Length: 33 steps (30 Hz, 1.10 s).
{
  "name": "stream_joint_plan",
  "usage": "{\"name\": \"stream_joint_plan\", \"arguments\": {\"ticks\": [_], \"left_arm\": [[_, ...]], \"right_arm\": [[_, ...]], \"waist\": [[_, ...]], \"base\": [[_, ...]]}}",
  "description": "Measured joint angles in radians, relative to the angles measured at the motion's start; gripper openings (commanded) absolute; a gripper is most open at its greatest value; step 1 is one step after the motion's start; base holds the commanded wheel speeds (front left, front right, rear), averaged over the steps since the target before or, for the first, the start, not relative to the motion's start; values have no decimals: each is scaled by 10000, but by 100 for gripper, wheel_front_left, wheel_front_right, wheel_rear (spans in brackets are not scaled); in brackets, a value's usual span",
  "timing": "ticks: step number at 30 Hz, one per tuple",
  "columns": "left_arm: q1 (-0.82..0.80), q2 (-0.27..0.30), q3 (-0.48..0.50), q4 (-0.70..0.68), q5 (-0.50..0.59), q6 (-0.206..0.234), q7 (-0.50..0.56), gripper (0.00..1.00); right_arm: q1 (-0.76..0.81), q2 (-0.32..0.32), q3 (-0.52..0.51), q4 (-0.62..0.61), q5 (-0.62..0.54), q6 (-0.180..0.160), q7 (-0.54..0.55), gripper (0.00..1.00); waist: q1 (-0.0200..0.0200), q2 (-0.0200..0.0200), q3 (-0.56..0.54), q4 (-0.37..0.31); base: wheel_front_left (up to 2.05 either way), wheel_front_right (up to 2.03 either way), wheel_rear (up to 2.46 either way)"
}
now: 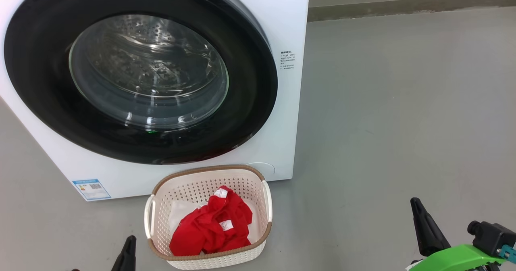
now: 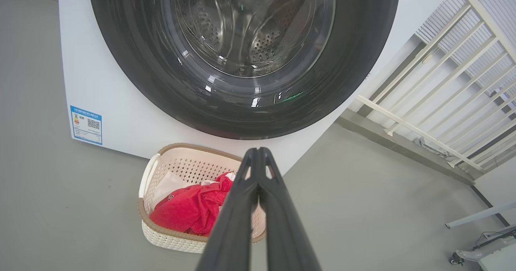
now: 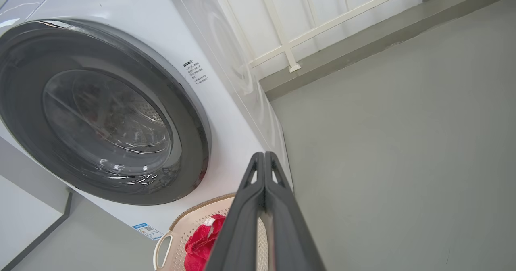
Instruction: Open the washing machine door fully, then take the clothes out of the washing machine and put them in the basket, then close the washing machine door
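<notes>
The washing machine (image 1: 284, 113) stands at the left, and its round black-rimmed door (image 1: 40, 81) lies shut against the white front. Through the glass I see the perforated steel drum. On the floor just in front stands the cream basket (image 1: 209, 171) with the red clothes (image 1: 213, 226) bunched inside. My left gripper (image 1: 129, 242) is shut and empty, low and just left of the basket; its own view shows the tips (image 2: 256, 152) together above the basket (image 2: 181, 160) and clothes (image 2: 189, 208). Well to the basket's right, my right gripper (image 1: 416, 203) is shut and empty, tips (image 3: 264, 156) together.
Grey floor spreads to the right of the machine. A low kerb (image 1: 403, 7) runs along the back wall, with a white railing (image 2: 443, 81) above it. A wheeled stand (image 2: 479, 251) sits at the far right. A blue sticker (image 1: 91, 188) marks the machine's lower left corner.
</notes>
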Motion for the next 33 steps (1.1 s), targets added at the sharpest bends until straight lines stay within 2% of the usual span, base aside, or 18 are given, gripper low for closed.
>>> {"name": "stream_joint_plan", "arguments": {"ticks": [33], "left_arm": [[-508,-180,305,142,-3544,0,924,0]], "right_arm": [[-391,-2,-320,0,3674,-27,978,0]], "waist": [[-1,0,131,-22]], "base": [[0,0,0]]}}
